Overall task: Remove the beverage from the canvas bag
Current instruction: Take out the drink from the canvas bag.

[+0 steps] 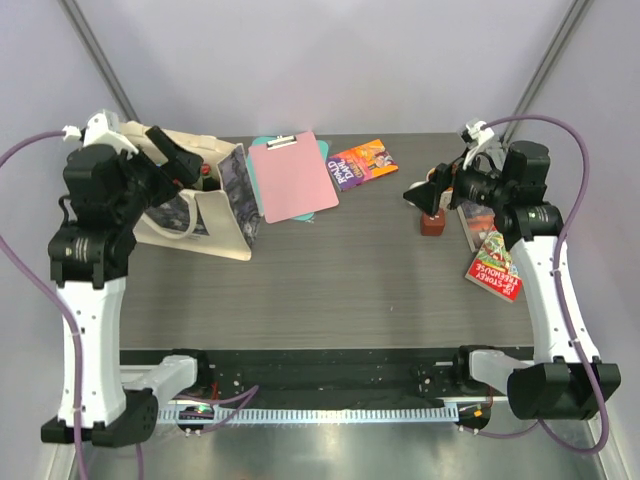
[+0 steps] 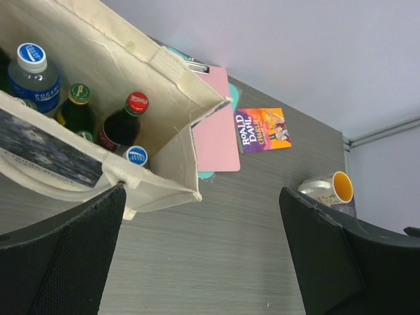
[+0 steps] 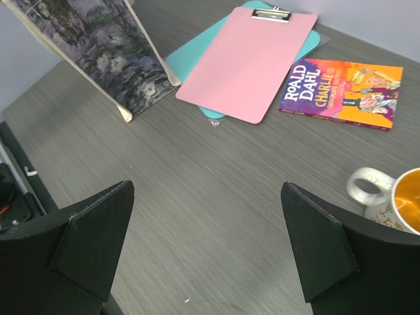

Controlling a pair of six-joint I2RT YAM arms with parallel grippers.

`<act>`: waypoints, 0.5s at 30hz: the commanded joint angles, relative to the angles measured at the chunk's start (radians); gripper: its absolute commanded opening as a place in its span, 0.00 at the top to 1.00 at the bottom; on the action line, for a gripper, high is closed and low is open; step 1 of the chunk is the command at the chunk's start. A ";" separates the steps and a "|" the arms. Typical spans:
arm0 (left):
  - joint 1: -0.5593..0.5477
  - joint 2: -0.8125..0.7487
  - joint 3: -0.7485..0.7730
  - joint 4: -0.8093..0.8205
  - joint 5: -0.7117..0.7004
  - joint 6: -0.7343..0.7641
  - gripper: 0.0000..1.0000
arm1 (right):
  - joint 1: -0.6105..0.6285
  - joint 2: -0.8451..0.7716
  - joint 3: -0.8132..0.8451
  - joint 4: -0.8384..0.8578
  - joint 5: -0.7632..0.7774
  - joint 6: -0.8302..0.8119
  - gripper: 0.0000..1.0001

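The cream canvas bag (image 1: pixel 205 215) stands open at the table's back left, its dark printed picture on the side facing the middle. In the left wrist view the bag (image 2: pixel 131 59) holds several bottles: a clear one with a blue cap (image 2: pixel 30 69), a green one (image 2: pixel 77 105), a dark cola with a red cap (image 2: pixel 125 121) and a blue cap (image 2: pixel 136 155). My left gripper (image 1: pixel 185 160) (image 2: pixel 202 190) is open and empty above the bag. My right gripper (image 1: pixel 415 193) (image 3: pixel 208 186) is open and empty above the table's right side. The bag's printed side (image 3: pixel 98 46) shows in the right wrist view.
A pink clipboard (image 1: pixel 292 177) lies on a teal folder next to the bag. A Roald Dahl book (image 1: pixel 362 162) lies beside it. A white mug with a yellow inside (image 3: pixel 394 197) and a small brown object (image 1: pixel 433 225) are near my right gripper. A red book (image 1: pixel 495 268) lies at the right edge.
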 commanded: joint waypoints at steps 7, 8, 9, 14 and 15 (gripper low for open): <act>0.004 0.210 0.189 -0.191 -0.121 0.029 0.00 | 0.006 0.055 0.058 0.029 -0.128 0.014 0.00; 0.004 0.212 0.184 -0.200 -0.136 0.030 0.00 | 0.008 0.056 0.057 0.025 -0.128 0.000 0.00; 0.006 0.213 0.184 -0.203 -0.153 0.035 0.00 | 0.011 0.056 0.054 0.023 -0.128 -0.006 0.00; 0.006 0.228 0.196 -0.218 -0.291 0.098 0.00 | 0.029 0.061 0.028 0.020 -0.120 -0.025 0.00; 0.019 0.236 0.199 -0.223 -0.313 0.107 0.00 | 0.029 0.063 0.025 0.022 -0.117 -0.029 0.00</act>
